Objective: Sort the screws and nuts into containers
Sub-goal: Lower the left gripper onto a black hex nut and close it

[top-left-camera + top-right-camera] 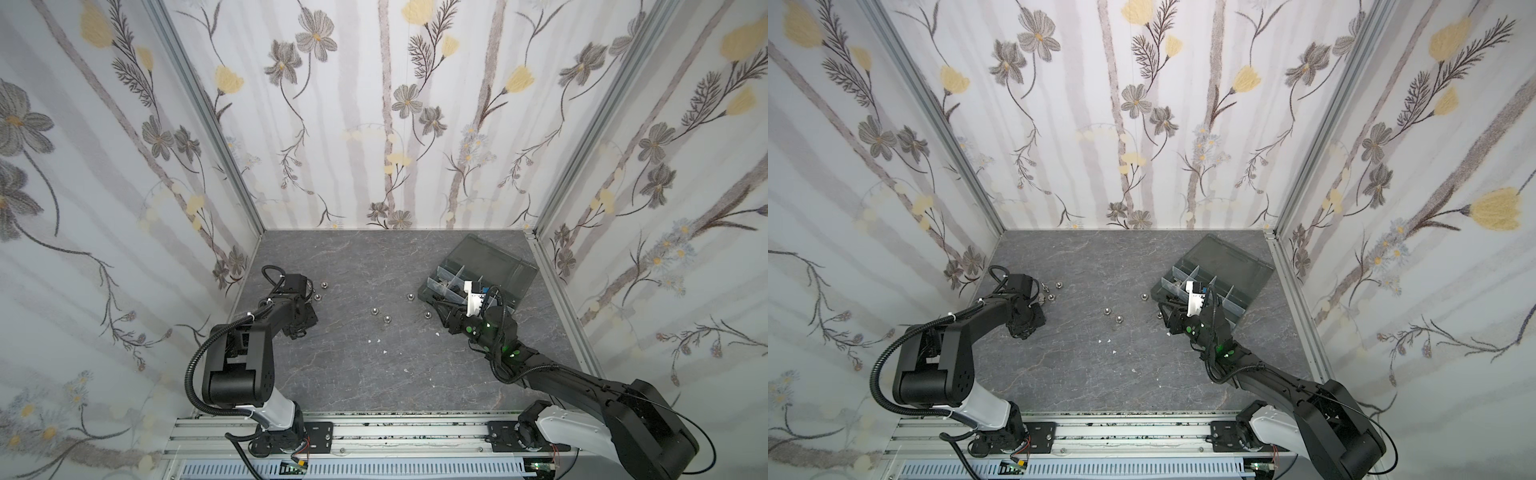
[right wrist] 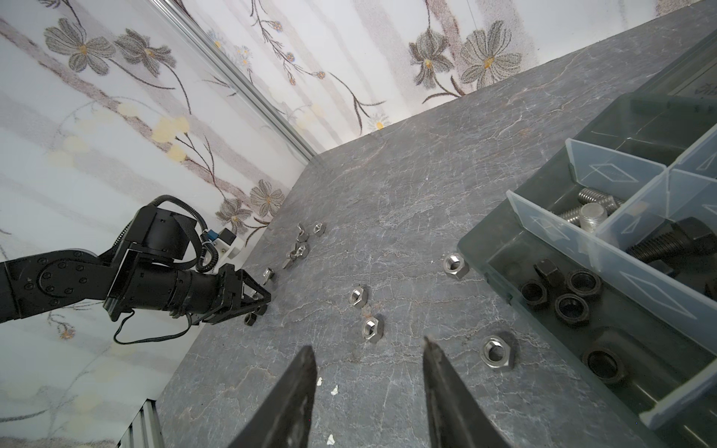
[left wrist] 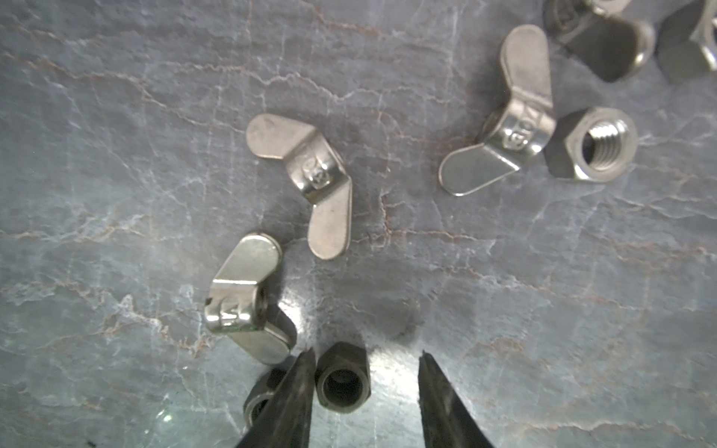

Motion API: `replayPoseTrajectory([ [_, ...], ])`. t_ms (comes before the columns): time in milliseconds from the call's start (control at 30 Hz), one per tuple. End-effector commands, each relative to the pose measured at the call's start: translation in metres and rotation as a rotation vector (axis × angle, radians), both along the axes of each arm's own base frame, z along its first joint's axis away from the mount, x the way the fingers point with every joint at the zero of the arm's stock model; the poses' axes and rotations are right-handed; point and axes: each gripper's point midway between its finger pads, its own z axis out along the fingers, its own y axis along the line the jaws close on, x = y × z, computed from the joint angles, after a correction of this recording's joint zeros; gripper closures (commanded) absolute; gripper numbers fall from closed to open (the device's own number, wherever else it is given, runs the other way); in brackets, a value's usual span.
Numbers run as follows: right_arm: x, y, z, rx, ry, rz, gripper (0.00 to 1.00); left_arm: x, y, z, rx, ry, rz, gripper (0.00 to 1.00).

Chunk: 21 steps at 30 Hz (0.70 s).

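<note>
Left wrist cam: left gripper [image 3: 367, 353] is straddling a black nut [image 3: 343, 382], jaws open, off-centre, so it's needing centring first; right gripper [image 2: 368, 344] is hanging open.

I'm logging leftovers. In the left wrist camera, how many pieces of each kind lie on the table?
Wing nuts: 4 (one cut off by the frame)
Silver hex nuts: 2 (one cut off)
Dark hex nuts: 2 (one partly hidden)
Total: 8
</note>
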Motion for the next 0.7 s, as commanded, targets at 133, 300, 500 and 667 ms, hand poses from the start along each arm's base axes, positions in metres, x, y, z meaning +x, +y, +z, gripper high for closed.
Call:
replayPoseTrajectory([
  [133,-0.001,0.002,0.012,0.027,-0.034,0.010,0.54,-0.003,0.000,-0.002,0.001,0.013,0.009,0.61],
  [300,-0.001,0.001,0.013,0.028,-0.040,0.010,0.54,-0.004,0.000,-0.004,0.003,0.025,0.010,0.61],
  [500,-0.002,0.000,0.014,0.029,-0.040,0.008,0.54,-0.009,0.000,-0.007,0.004,0.042,0.011,0.59],
  [667,-0.002,-0.001,0.013,0.028,-0.040,0.005,0.54,-0.010,-0.001,-0.010,-0.003,0.048,0.009,0.63],
])
